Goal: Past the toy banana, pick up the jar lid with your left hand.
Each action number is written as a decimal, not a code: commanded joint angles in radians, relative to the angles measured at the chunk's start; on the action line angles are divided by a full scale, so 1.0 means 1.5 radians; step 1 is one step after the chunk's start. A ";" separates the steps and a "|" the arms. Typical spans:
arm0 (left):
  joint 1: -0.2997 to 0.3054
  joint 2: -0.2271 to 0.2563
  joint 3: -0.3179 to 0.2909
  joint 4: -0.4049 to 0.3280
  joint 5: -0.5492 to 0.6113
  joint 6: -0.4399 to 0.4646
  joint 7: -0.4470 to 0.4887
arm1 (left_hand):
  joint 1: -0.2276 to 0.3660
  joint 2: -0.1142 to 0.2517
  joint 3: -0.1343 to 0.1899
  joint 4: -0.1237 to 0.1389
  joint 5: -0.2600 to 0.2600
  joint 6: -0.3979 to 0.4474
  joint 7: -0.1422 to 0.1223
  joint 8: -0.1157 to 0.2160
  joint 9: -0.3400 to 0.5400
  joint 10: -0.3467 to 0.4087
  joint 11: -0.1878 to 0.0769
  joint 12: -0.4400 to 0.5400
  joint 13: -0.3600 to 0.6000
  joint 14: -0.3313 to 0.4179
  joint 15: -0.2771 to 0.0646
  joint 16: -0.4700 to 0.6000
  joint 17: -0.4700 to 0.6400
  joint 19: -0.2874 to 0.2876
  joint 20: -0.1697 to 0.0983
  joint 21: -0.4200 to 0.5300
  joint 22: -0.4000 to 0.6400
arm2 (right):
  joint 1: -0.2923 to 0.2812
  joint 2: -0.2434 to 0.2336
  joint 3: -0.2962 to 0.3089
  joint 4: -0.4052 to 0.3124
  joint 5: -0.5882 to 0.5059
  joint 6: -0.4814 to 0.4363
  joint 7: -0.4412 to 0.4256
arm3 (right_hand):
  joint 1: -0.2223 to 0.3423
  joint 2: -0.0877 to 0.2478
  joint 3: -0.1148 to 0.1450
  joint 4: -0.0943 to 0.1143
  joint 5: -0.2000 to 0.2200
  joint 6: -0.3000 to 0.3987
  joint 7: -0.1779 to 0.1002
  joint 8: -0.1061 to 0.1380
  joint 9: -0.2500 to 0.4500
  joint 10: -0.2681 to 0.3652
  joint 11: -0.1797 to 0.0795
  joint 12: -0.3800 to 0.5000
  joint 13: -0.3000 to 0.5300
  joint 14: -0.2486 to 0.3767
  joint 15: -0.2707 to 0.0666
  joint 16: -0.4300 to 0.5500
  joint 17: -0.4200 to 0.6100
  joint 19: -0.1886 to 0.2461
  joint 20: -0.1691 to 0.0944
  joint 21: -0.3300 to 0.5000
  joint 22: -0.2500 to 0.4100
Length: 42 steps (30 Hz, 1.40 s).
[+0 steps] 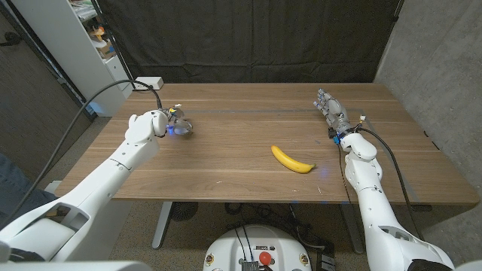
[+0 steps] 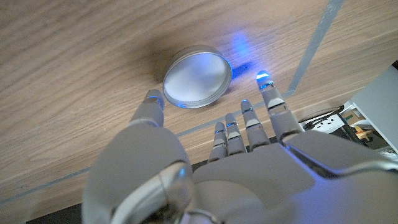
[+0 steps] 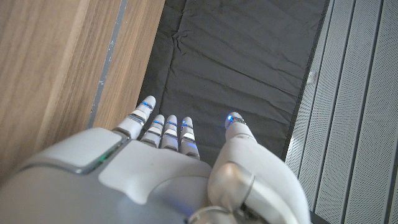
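The round silver jar lid (image 2: pixel 197 76) lies on the wooden table, lit blue on one side. My left hand (image 2: pixel 211 134) hovers just behind it with fingers spread, thumb tip and fingertips close to its rim but apart from it. From the head camera, the left hand (image 1: pixel 169 120) covers only part of the lid (image 1: pixel 183 127) at the table's left. The yellow toy banana (image 1: pixel 292 159) lies right of centre. My right hand (image 1: pixel 331 110) stands at the far right with fingers stretched out, holding nothing.
A white power strip (image 1: pixel 148 83) sits at the table's far left corner. A black cable (image 1: pixel 98 96) loops above my left arm. A dark curtain (image 3: pixel 236 56) hangs behind the table, with a white shelf (image 1: pixel 83 45) at the left.
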 commanded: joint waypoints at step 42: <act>-0.025 -0.027 0.040 0.047 -0.013 0.023 0.013 | 0.096 0.041 0.025 -0.020 -0.013 0.015 -0.002 0.008 0.003 0.011 -0.012 0.005 0.013 0.041 -0.027 0.019 0.011 0.089 -0.005 0.016 0.008 | 0.032 -0.008 0.012 0.051 -0.009 0.015 0.026 | 0.009 -0.002 -0.002 -0.003 0.003 0.008 -0.005 0.005 0.004 0.003 -0.007 0.004 0.004 0.009 -0.001 0.005 0.001 0.001 0.005 0.003 0.003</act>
